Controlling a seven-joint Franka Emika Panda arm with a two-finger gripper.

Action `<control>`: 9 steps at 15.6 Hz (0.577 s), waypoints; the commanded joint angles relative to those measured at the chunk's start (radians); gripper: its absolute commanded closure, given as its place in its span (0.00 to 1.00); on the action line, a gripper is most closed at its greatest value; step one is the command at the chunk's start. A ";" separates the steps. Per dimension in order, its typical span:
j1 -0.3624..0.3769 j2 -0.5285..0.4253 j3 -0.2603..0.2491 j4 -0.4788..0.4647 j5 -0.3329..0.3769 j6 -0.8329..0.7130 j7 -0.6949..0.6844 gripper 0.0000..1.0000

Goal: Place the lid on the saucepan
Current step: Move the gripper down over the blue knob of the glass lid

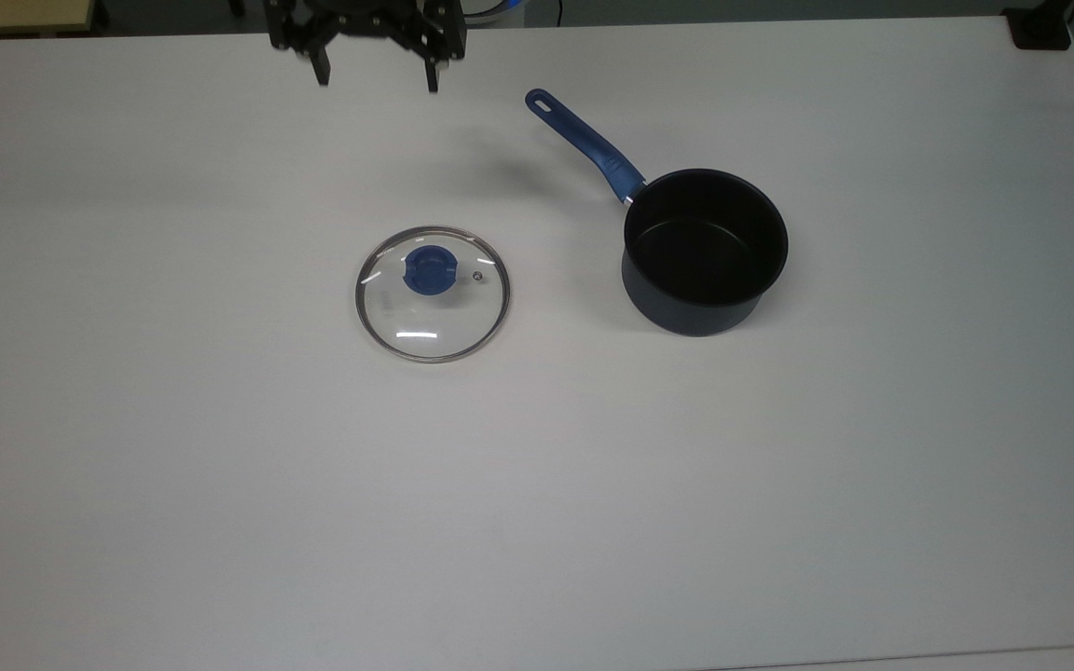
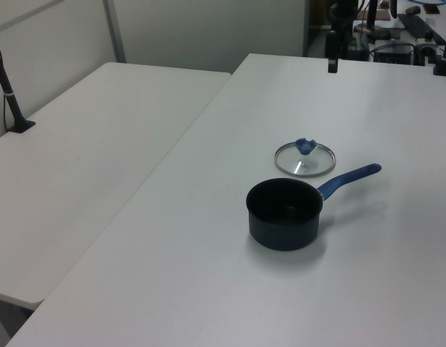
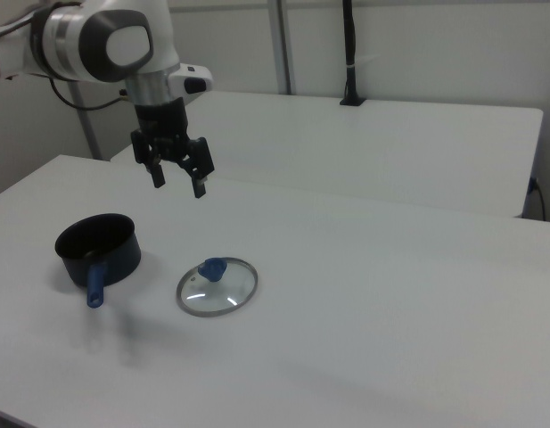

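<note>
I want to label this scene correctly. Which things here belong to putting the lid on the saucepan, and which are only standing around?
For the job:
- round clear glass lid with blue knob
- dark navy saucepan with long blue handle
- black two-finger gripper, open, above the white table

Standing around:
- black post on the neighbouring white table

No legible text, brand, number or sign observed. Faint marks on the glass of the lid [image 1: 432, 293] in the top view cannot be read.
</note>
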 commanded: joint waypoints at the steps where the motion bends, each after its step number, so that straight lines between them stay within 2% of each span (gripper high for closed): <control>1: 0.004 0.045 -0.002 0.002 -0.032 0.098 -0.036 0.00; 9: 0.014 0.197 0.014 0.003 -0.011 0.202 -0.028 0.00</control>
